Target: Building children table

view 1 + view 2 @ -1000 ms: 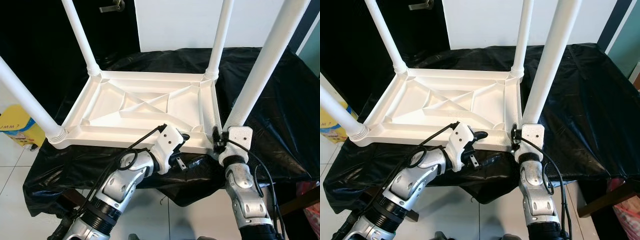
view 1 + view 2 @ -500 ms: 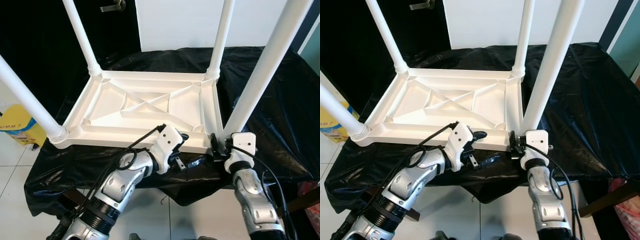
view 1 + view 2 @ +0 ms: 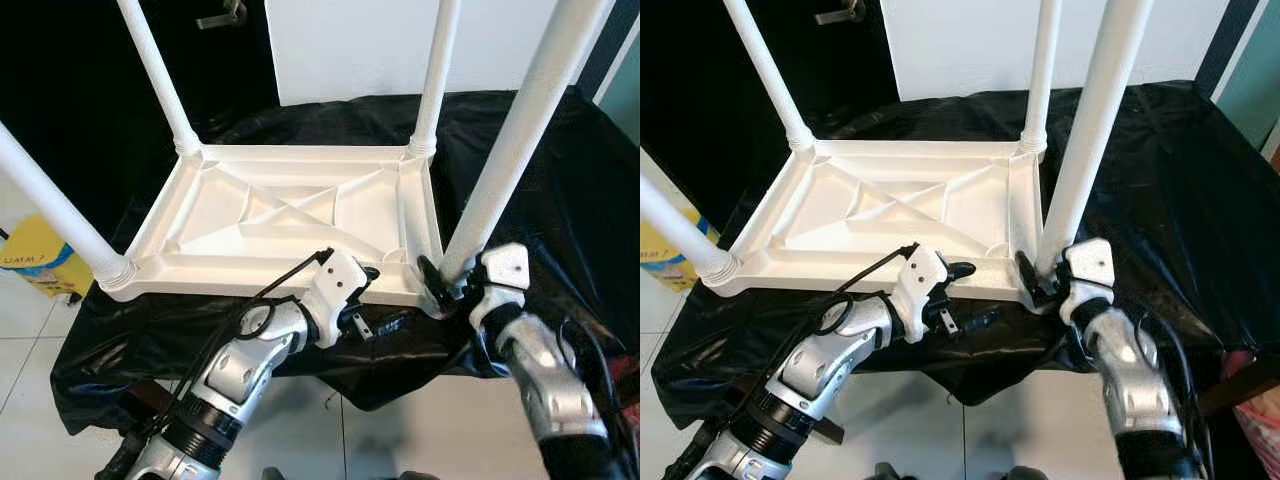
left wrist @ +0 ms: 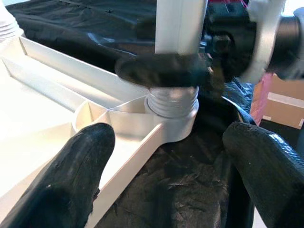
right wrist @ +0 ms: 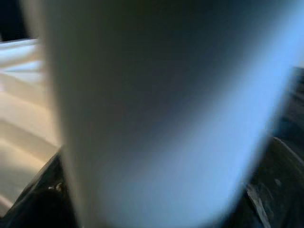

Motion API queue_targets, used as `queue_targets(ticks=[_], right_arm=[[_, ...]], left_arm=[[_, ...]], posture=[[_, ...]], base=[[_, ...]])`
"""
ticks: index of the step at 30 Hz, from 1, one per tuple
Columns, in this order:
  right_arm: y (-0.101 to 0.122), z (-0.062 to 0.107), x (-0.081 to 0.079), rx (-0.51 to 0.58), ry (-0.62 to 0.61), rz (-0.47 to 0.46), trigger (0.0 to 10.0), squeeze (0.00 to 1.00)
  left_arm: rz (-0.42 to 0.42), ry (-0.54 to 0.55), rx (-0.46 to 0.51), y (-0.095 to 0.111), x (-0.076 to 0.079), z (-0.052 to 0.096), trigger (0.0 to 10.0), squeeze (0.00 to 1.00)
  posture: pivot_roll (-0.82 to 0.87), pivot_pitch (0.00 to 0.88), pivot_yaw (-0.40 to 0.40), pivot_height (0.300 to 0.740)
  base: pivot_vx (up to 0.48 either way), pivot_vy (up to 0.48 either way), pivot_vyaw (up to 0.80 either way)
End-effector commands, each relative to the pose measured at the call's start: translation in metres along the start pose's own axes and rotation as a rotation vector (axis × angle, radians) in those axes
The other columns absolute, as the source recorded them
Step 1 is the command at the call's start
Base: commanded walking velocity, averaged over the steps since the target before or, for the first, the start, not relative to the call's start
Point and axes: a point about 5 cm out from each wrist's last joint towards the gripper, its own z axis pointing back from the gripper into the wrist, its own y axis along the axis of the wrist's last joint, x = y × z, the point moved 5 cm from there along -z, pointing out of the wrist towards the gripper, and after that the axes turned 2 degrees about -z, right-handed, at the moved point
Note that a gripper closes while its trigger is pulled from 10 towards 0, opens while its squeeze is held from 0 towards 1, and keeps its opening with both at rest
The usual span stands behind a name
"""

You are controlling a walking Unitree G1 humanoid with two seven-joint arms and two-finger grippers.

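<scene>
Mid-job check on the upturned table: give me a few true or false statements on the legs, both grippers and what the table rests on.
1. The white table lies upside down with four legs up. True.
2. The right gripper grips the near right leg at its base. True.
3. The left gripper holds a loose leg. False: its fingers are open, near the table's front edge.
4. The table sits on bare floor. False: on a black sheet.

Three of the four table legs [image 3: 520, 150] run off the top edge. My right end effector [image 3: 440, 280] sits at the near leg — its grip unclear. Up close the leg [image 5: 156, 109] blurs out — my own fingertips hidden.
</scene>
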Motion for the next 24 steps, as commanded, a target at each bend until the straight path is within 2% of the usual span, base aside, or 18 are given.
queue_targets(ticks=[1, 2, 5, 6, 7, 17, 18, 19, 20, 21, 22, 24], right_arm=[[-0.007, -0.004, -0.005, -0.027, 0.049, -0.001, 10.0, 0.0], [-0.009, -0.01, -0.009, -0.04, 0.084, 0.01, 10.0, 0.0], [-0.01, -0.013, -0.011, -0.042, 0.098, 0.017, 10.0, 0.0], [-0.012, -0.013, -0.012, -0.045, 0.104, 0.015, 0.2, 0.0], [-0.014, -0.012, -0.013, -0.049, 0.112, 0.009, 0.0, 0.0], [-0.023, -0.004, -0.01, -0.072, 0.07, -0.009, 0.0, 0.0], [-0.025, -0.002, -0.009, -0.074, 0.048, -0.018, 2.5, 0.0], [-0.026, -0.001, -0.008, -0.076, 0.024, -0.02, 8.8, 0.0], [-0.026, 0.0, -0.008, -0.078, 0.01, -0.019, 8.8, 0.0], [-0.025, 0.002, -0.007, -0.066, -0.022, -0.035, 10.0, 0.0], [-0.023, 0.005, -0.007, -0.048, -0.075, -0.048, 10.0, 0.0], [-0.022, 0.007, -0.006, -0.045, -0.104, -0.052, 10.0, 0.0]], left_arm=[[-0.013, -0.072, -0.009, -0.001, 0.006, -0.001, 10.0, 0.0], [-0.012, -0.073, -0.007, -0.001, 0.007, -0.002, 10.0, 0.0], [-0.012, -0.073, -0.006, -0.001, 0.007, -0.002, 10.0, 0.0], [-0.012, -0.071, -0.006, 0.0, 0.007, -0.001, 10.0, 0.0], [-0.012, -0.067, -0.006, 0.0, 0.006, -0.001, 10.0, 0.0], [-0.007, -0.059, -0.008, -0.001, 0.007, 0.001, 10.0, 0.0], [-0.006, -0.059, -0.008, -0.001, 0.007, 0.001, 10.0, 0.0], [-0.006, -0.059, -0.007, -0.001, 0.007, 0.001, 10.0, 0.0], [-0.006, -0.059, -0.007, -0.001, 0.007, 0.001, 10.0, 0.0], [-0.006, -0.06, -0.007, -0.001, 0.007, 0.001, 10.0, 0.0], [-0.006, -0.063, -0.007, -0.001, 0.007, 0.001, 10.0, 0.0], [-0.006, -0.064, -0.007, -0.001, 0.007, 0.0, 10.0, 0.0]], posture=[[-0.17, 0.038, 0.059, 0.74], [-0.16, 0.037, 0.057, 0.74], [-0.16, 0.037, 0.057, 0.74], [-0.16, 0.037, 0.055, 0.74], [-0.15, 0.037, 0.053, 0.74], [-0.15, 0.043, 0.048, 0.74], [-0.15, 0.043, 0.048, 0.74], [-0.15, 0.043, 0.048, 0.74], [-0.15, 0.043, 0.048, 0.74], [-0.16, 0.043, 0.05, 0.74], [-0.16, 0.043, 0.054, 0.74], [-0.16, 0.043, 0.054, 0.74]], base=[[0.0, 0.0, 0.0], [0.0, 0.0, 0.0], [0.0, 0.0, 0.0], [0.0, 0.0, 0.0], [0.0, 0.0, 0.0], [0.0, 0.0, 0.0], [0.0, 0.0, 0.0], [0.0, 0.0, 0.0], [0.0, 0.0, 0.0], [0.0, 0.0, 0.0], [0.0, 0.0, 0.0], [0.0, 0.0, 0.0]])
